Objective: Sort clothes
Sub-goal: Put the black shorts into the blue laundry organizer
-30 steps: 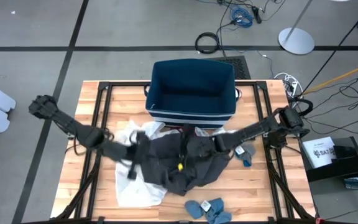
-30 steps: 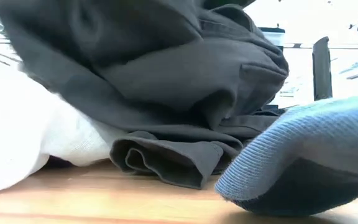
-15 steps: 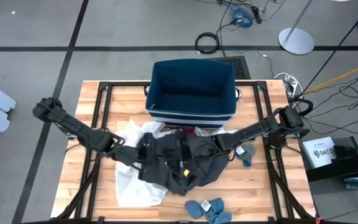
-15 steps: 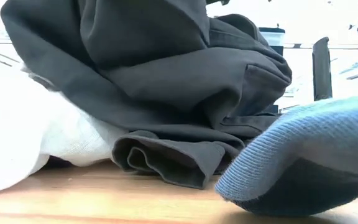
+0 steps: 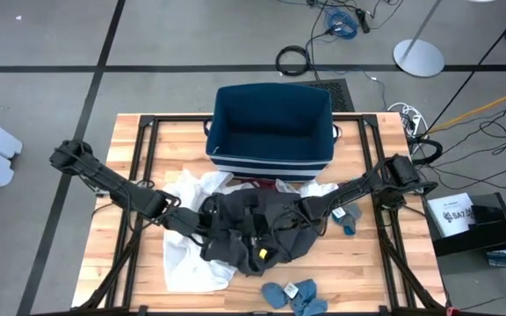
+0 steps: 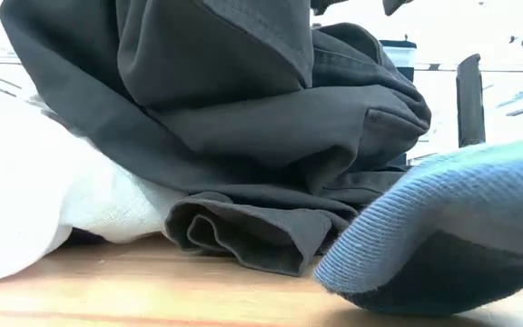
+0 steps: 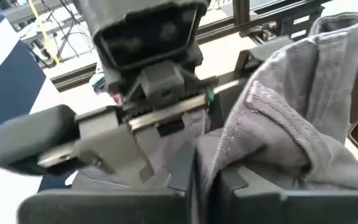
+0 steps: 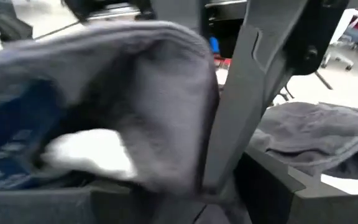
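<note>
A dark grey garment (image 5: 257, 230) lies bunched at the table's middle, partly on a large white garment (image 5: 185, 250). It fills the low view (image 6: 243, 118). My left gripper (image 5: 211, 218) is shut on its left part and my right gripper (image 5: 295, 211) is part open at its right part; the two stand close together. A maroon piece (image 5: 259, 184) peeks out by the bin. A teal sock (image 5: 350, 216) lies at the right. Blue socks (image 5: 292, 294) lie at the near edge, one close to the low camera (image 6: 443, 245). My left gripper pinches a bunched fold of the dark grey garment (image 7: 211, 155) between its two fingers, coming level from the table's left. The cloth rises in folds past the fingers; its lower part lies on the table. My right gripper has a thick fold of the same garment (image 8: 166, 124) between its part-open fingers (image 8: 241, 93), coming from the table's right. The cloth drapes over and around the fingers, and how many layers are between them cannot be told.
A navy blue fabric bin with white stripes (image 5: 272, 158) stands open at the table's far middle, just behind the clothes. Black frame rails (image 5: 143, 175) run along the wooden table's sides. Bare wood shows at the near left and near right.
My left gripper has gone toward the table's right edge, drawing the grey garment's left part with it. My right gripper has come slightly left and nearer. The garment has been gathered inward and bunched up in the middle; its lower hem has stayed on the table.
</note>
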Available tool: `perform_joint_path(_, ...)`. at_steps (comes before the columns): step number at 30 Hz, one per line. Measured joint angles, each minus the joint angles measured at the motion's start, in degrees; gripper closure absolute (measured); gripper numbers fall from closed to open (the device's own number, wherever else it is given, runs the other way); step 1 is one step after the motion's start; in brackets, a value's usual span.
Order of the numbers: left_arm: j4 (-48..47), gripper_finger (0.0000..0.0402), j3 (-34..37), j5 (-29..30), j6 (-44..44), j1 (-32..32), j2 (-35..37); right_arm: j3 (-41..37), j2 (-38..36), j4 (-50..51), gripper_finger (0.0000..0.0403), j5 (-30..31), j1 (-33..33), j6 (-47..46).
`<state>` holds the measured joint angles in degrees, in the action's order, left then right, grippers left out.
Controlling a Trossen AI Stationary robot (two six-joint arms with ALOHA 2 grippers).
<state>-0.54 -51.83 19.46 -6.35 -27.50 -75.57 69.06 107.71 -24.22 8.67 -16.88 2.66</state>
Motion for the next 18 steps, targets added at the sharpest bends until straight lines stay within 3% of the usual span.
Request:
perform_joint_path(10, -1.68, 0.0239, -0.13, 3.24, 5.74, 0.08, 0.07, -0.07, 1.43, -4.12, 0.0231, -0.99, 0.18, -0.03)
perform_joint_path(14, -1.58, 0.0216, -0.13, 5.11, 5.91, 0.07, 0.24, -0.13, 1.45, -4.03, 0.0273, -0.6, 0.24, -0.42)
perform_joint_path(18, -2.29, 0.0213, -0.13, 6.74, 5.6, 0.09, 0.74, -0.15, 1.47, -3.96, 0.0348, -1.22, 0.52, -0.47)
